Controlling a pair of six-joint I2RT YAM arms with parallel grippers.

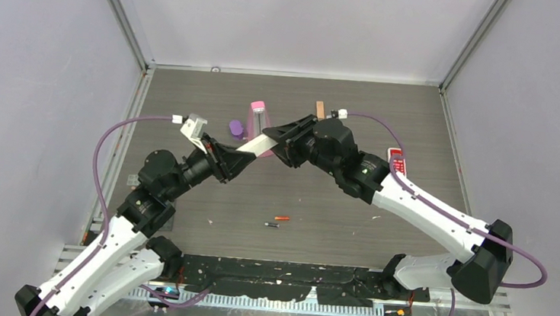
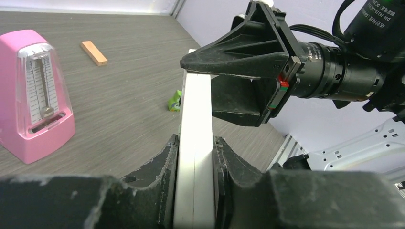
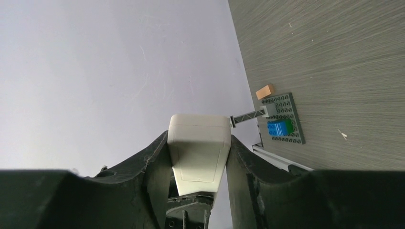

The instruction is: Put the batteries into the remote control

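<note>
A white remote control (image 1: 260, 144) is held in the air between both grippers, above the table's middle back. My left gripper (image 1: 240, 157) is shut on its near end; in the left wrist view the remote (image 2: 197, 105) sits edge-on between the fingers (image 2: 157, 167). My right gripper (image 1: 277, 137) is shut on its far end; in the right wrist view the remote (image 3: 198, 162) shows a closed back panel. Two batteries lie on the table in front: a red-orange one (image 1: 281, 218) and a dark one (image 1: 271, 224). A small green piece (image 2: 175, 101) lies under my right arm.
A pink metronome (image 1: 258, 114) and a purple object (image 1: 236, 128) stand behind the remote. A wooden block (image 1: 319, 109) lies at the back. A red remote (image 1: 397, 162) lies to the right. A grey brick plate (image 3: 297, 125) with blue and green bricks lies near the table's left edge.
</note>
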